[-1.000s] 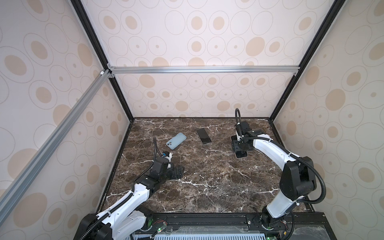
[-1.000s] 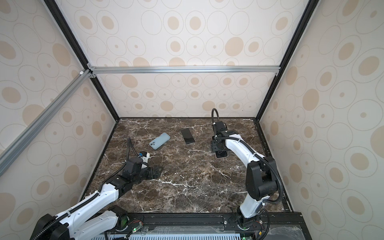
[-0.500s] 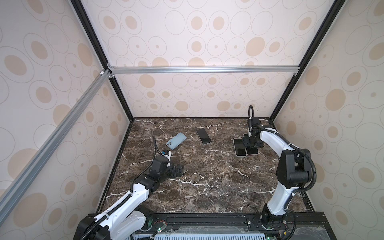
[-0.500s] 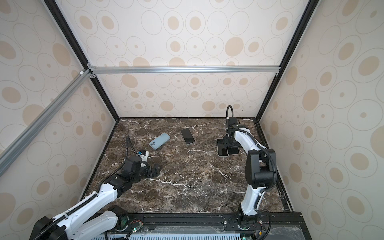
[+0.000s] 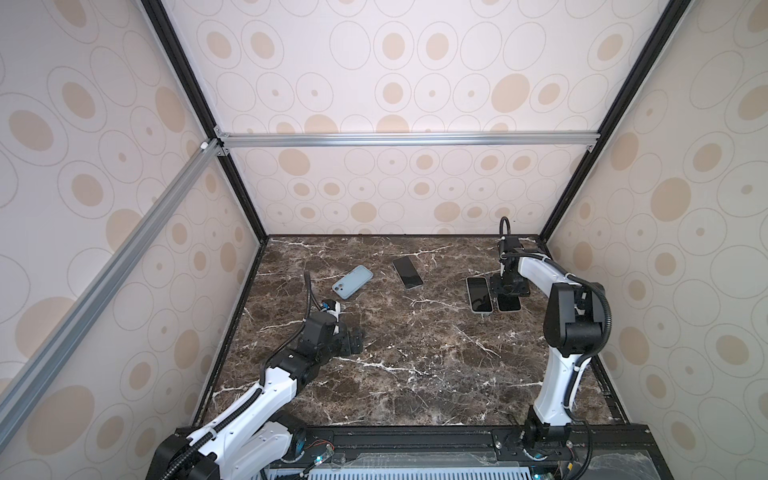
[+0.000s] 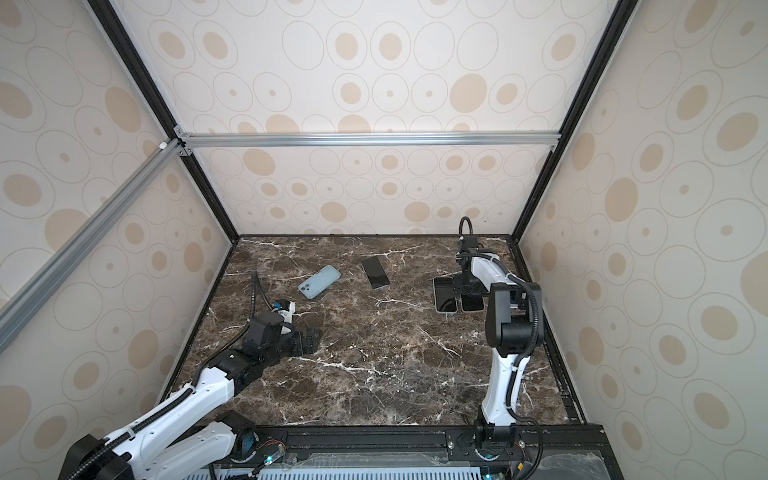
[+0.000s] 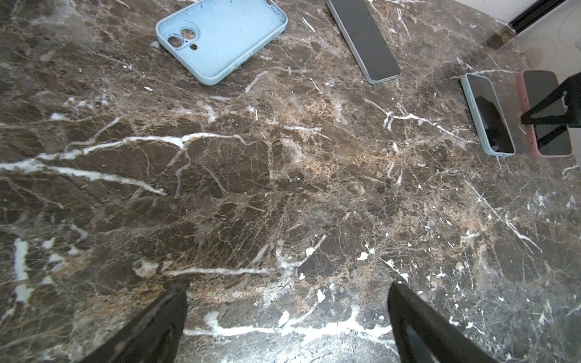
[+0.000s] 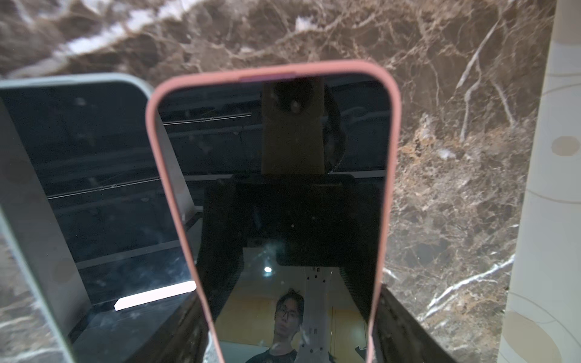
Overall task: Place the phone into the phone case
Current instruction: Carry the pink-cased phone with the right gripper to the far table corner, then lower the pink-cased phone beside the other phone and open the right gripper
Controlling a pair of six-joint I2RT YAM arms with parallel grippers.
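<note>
left pincer [image 7: 286, 287]: low over counter [image 7: 283, 188], wide open, empty
right pincer [image 8: 292, 314]: arm bent down, grips pink-cased phone [image 8: 283, 157] edges
hidden: phone's far end under pincer, top views

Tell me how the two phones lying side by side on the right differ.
The blue-cased phone wears a pale blue case; the pink-cased phone a pink one. The blue-cased phone lies free, while the pink-cased phone sits between the jaws of the right gripper. Both lie flat, dark screens up.
</note>
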